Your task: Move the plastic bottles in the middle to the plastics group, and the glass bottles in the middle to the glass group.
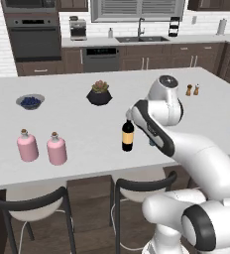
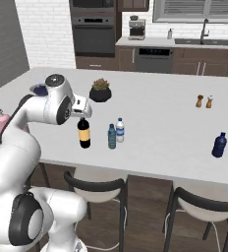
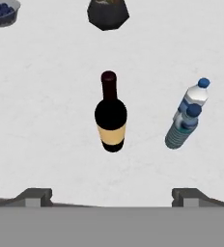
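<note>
The white arm bends forward over the near edge of a pale, smooth surface (image 2: 160,113), its wrist turned so the hand (image 3: 109,195) looks down from above. The two dark fingertips (image 3: 34,197) stand wide apart at the bottom of the hand view and hold nothing.

Straight ahead of the hand, centred between the fingers but clear of them, stands a wine bottle (image 3: 111,113): dark, glossy glass, a round body with a yellow-tan label band and a slim dark red neck. It is upright, its long axis vertical, neck pointing up toward the hand.

To the right of the hand's line stand two small ribbed clear plastic water bottles (image 3: 186,118), close together, both upright with blue caps.

Far to the hand's left, two squat pink flasks (image 1: 41,146) with cork stoppers stand side by side. Far to its right stands a dark blue bottle (image 2: 219,144). Beyond the wine bottle sit a black faceted plant pot (image 3: 108,13) and a bowl of blueberries (image 3: 2,10).
</note>
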Controlling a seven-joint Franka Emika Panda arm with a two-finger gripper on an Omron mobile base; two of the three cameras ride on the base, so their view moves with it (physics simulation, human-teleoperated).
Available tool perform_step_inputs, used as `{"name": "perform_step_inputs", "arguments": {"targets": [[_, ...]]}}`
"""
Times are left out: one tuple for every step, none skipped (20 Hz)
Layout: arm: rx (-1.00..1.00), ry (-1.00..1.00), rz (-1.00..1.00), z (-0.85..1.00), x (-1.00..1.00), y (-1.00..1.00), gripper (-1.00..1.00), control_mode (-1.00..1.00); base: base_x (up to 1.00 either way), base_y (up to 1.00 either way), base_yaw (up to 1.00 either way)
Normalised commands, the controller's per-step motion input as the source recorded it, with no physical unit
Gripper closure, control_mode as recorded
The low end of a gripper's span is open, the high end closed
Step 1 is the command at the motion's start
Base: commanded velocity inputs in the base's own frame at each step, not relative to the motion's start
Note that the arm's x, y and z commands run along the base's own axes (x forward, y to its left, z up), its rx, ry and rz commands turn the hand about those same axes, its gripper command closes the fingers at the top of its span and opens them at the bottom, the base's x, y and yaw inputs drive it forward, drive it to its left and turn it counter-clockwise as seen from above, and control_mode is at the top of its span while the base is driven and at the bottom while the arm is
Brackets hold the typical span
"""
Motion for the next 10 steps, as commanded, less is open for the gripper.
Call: {"name": "perform_step_inputs", "arguments": {"targets": [[0.00, -0.11, 0.00, -0.36, 0.19, 0.11, -1.00, -1.00, 0.00, 0.00, 0.00], [0.00, -0.09, 0.00, -0.28, 0.14, 0.14, -1.00, -1.00, 0.00, 0.00, 0.00], [0.00, -0.05, 0.00, -0.19, 0.11, 0.17, -1.00, -1.00, 0.00, 0.00, 0.00], [0.00, 0.00, 0.00, -0.06, 0.11, 0.19, -1.00, -1.00, 0.00, 0.00, 0.00], [0.00, 0.00, 0.00, -0.03, 0.10, 0.18, -1.00, -1.00, 0.00, 0.00, 0.00], [0.00, 0.00, 0.00, 0.00, 0.07, 0.18, -1.00, -1.00, 0.00, 0.00, 0.00], [0.00, 0.00, 0.00, 0.00, 0.11, 0.14, -1.00, -1.00, 0.00, 0.00, 0.00], [0.00, 0.07, 0.00, 0.00, 0.24, 0.11, -1.00, -1.00, 0.00, 0.00, 0.00], [0.00, 0.07, 0.00, 0.00, 0.29, 0.16, -1.00, -1.00, 0.00, 0.00, 0.00], [0.00, 0.00, 0.00, 0.00, 0.23, 0.14, -1.00, -1.00, 0.00, 0.00, 0.00]]}}
